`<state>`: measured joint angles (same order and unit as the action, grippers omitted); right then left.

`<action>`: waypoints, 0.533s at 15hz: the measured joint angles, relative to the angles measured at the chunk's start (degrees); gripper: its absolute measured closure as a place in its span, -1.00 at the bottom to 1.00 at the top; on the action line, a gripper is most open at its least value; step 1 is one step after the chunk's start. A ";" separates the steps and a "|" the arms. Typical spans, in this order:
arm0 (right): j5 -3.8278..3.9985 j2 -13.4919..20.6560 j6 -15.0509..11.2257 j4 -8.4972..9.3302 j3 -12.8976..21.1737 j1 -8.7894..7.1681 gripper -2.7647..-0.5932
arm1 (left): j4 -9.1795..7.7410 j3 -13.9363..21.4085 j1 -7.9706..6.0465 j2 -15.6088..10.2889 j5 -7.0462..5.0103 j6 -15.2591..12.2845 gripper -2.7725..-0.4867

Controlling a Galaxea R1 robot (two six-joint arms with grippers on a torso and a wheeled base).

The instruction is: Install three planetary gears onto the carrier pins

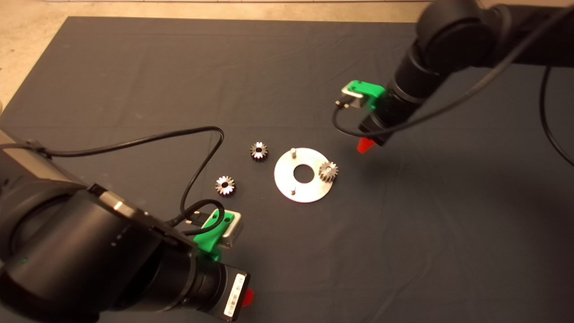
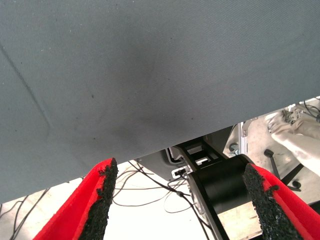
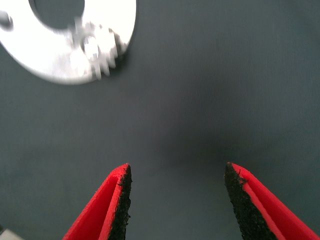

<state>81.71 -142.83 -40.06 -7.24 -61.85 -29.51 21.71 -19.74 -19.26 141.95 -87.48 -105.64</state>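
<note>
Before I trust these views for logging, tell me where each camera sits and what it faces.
Head: above, looking down at the mat, disc, both arms.
Left wrist: on the left arm, past the mat edge to floor cables; left claw open.
Right wrist: on the right arm, facing the mat; right claw open.
Shared: head and right wrist both show the disc with the mounted gear.

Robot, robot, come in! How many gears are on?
Both grippers open, empty. One gear on the disc; two gears loose on mat. Nothing blocking.
</note>
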 joint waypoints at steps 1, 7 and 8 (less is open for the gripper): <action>-0.81 5.16 -1.28 0.08 5.30 -0.22 0.31 | -0.02 0.00 0.00 0.02 0.00 -0.22 -0.13; -1.15 38.62 -12.04 1.73 33.44 -0.80 0.31 | 0.25 0.00 -0.13 1.46 0.05 -1.00 -0.13; -1.23 41.23 -15.24 1.73 35.89 -0.99 0.31 | 0.22 0.00 -0.13 1.76 0.02 -0.96 -0.13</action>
<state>80.48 -101.60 -55.30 -5.51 -25.96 -30.51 21.93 -19.74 -19.40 143.71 -87.46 -106.61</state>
